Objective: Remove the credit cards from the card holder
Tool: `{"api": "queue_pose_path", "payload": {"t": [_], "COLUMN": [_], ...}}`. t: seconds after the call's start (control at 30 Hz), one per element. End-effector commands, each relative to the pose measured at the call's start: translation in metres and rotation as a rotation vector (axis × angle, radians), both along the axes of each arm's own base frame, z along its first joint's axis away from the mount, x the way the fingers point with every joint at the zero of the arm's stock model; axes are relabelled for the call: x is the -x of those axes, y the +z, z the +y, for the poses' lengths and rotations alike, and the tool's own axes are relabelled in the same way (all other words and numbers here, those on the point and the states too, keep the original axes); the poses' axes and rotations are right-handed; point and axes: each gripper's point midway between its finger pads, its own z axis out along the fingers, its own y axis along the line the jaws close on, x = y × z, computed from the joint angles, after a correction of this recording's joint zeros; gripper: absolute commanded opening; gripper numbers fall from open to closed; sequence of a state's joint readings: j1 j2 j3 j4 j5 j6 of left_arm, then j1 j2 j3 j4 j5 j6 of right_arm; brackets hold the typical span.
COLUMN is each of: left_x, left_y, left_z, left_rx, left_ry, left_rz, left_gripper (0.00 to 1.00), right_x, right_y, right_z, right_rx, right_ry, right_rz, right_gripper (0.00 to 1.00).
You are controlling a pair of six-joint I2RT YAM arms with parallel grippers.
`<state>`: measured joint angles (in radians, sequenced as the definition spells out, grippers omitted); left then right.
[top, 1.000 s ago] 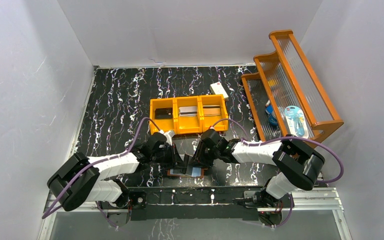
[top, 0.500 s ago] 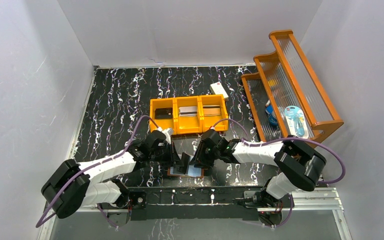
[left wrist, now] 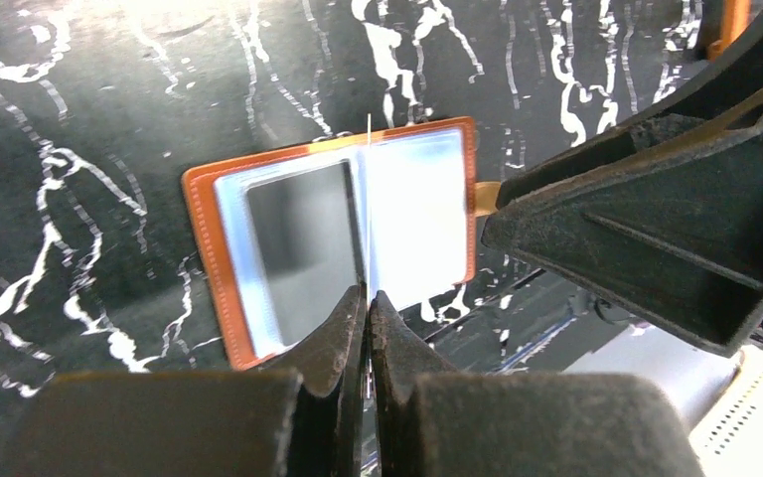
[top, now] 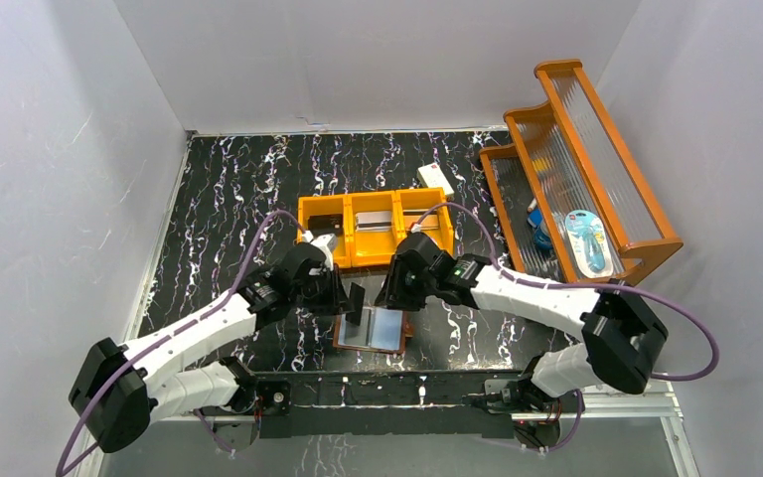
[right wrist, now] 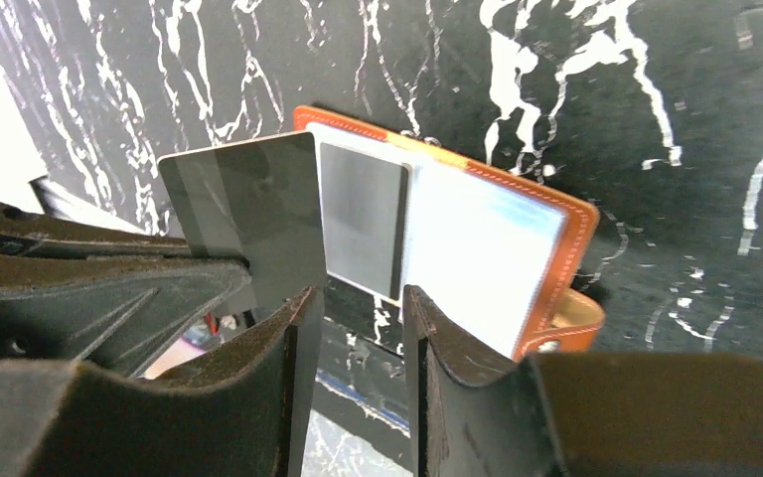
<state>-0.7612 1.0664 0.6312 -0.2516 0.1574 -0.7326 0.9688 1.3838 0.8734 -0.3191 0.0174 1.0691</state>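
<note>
Clearly, the card holder (top: 382, 333) lies spread open on the black marbled worktop (top: 228, 199), close to the near edge and between the 2 arms. Its pale inner faces are turned up and its brown snap tab (right wrist: 571, 323) sticks out from 1 edge. The left jaws are pressed fully together on 1 credit card (right wrist: 243, 214), a dark grey one. They pinch it by its upper part so that it hangs in the air above the left part of the holder, clear of the pockets. From the left wrist it shows only edge-on, as a thin pale line. A grey card (right wrist: 363, 214) lies flat in the holder's pocket, just beside the centre fold. The right jaws stand partly open with nothing between them, their 2 fingers (right wrist: 293, 378) hanging over the holder just beside the raised card; whether 1 finger touches that card's edge I cannot tell. Beyond the holder stands an orange tray (top: 303, 234) of 3 compartments, with a black card (top: 325, 225) in the left one and a grey-silver card (top: 373, 221) in the middle one. A cream-white box (top: 435, 179) lies behind the tray, and an orange rack (top: 596, 149) stands at the right of the worktop.
</note>
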Motion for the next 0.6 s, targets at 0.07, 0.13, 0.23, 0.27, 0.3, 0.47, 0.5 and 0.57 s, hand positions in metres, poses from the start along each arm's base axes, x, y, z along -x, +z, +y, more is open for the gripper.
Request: {"api": "queue_pose_path", "payload": {"t": [0.07, 0.13, 0.23, 0.27, 0.3, 0.47, 0.5, 0.57], "left_x": [-0.006, -0.009, -0.010, -0.010, -0.010, -0.006, -0.006, -0.006], "left_y": [0.008, 0.016, 0.026, 0.028, 0.030, 0.033, 0.033, 0.034], "left_z": [0.042, 0.054, 0.067, 0.070, 0.072, 0.077, 0.077, 0.075], "left_rx": [-0.165, -0.178, -0.165, -0.160, -0.156, -0.145, -0.144, -0.140], "left_ry": [0.120, 0.181, 0.242, 0.255, 0.267, 0.276, 0.272, 0.265], "left_rz": [-0.046, -0.082, -0.129, -0.140, -0.149, -0.158, -0.158, -0.158], "left_gripper": [0.00, 0.00, 0.00, 0.00, 0.00, 0.00, 0.00, 0.00], "right_x": [0.018, 0.023, 0.022, 0.020, 0.020, 0.025, 0.026, 0.028], "right_y": [-0.001, -0.001, -0.005, -0.007, -0.011, -0.049, -0.056, -0.064], "right_z": [0.041, 0.051, 0.057, 0.058, 0.058, 0.042, 0.035, 0.024], "right_rx": [-0.212, -0.249, -0.234, -0.227, -0.216, -0.070, -0.037, 0.003], "right_ry": [0.097, 0.148, 0.165, 0.165, 0.164, 0.120, 0.102, 0.081], "right_rz": [0.106, 0.129, 0.138, 0.137, 0.142, 0.226, 0.234, 0.231], "right_gripper": [0.43, 0.43, 0.43, 0.43, 0.43, 0.42, 0.42, 0.42]}}
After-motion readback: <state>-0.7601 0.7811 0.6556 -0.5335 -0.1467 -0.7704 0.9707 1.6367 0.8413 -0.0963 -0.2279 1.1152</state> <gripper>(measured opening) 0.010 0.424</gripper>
